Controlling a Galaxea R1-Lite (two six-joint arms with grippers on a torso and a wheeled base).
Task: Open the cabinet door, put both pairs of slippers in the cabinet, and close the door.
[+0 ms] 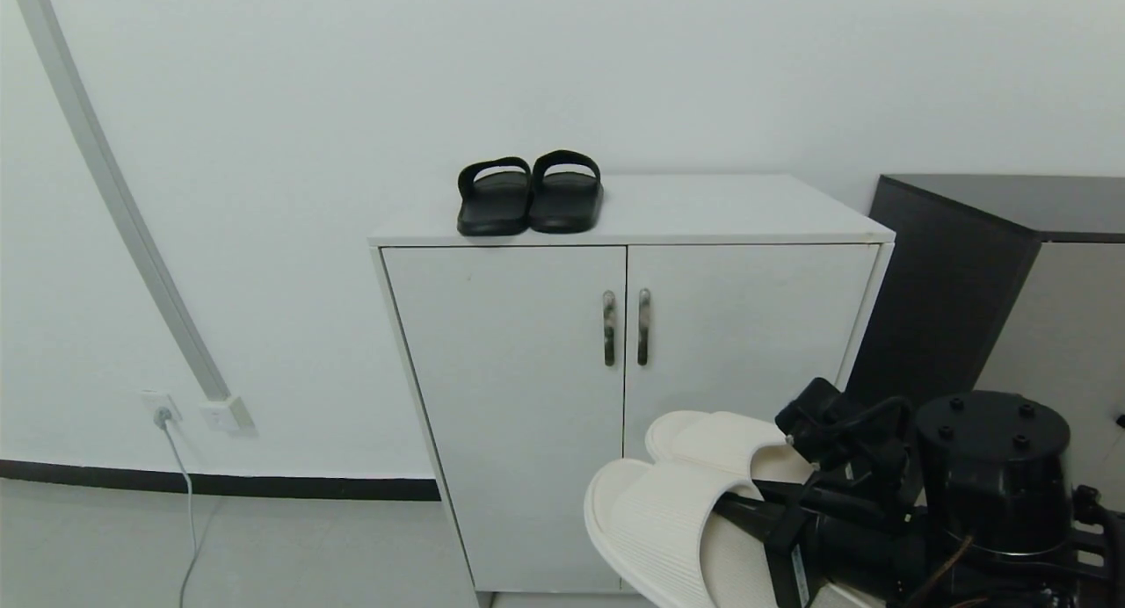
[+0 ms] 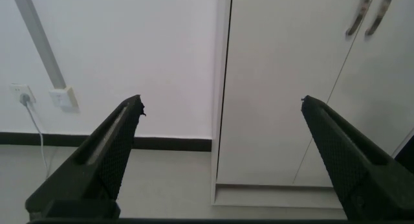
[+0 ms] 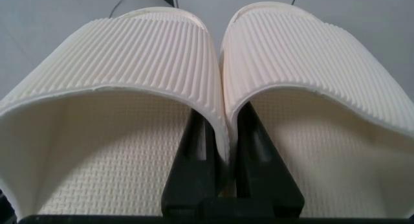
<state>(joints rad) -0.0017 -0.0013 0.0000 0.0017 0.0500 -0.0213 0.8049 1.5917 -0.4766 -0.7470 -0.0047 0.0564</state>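
Note:
A white two-door cabinet (image 1: 510,397) stands against the wall, both doors shut, with two metal handles (image 1: 625,327) at the middle seam. A pair of black slippers (image 1: 530,193) rests on its top, toward the left. My right gripper (image 1: 747,503) is low at the right in front of the cabinet, shut on a pair of white slippers (image 1: 685,503); in the right wrist view its fingers (image 3: 204,153) pinch the inner straps of the white slippers (image 3: 220,75) together. My left gripper (image 2: 220,111) is open and holds nothing, facing the cabinet's left door (image 2: 291,88) and left edge.
A dark cabinet (image 1: 958,283) stands close to the right of the white one. On the left wall are a slanted cable duct (image 1: 114,195), a socket (image 1: 160,408) with a plugged cord, and open floor (image 1: 220,546) below.

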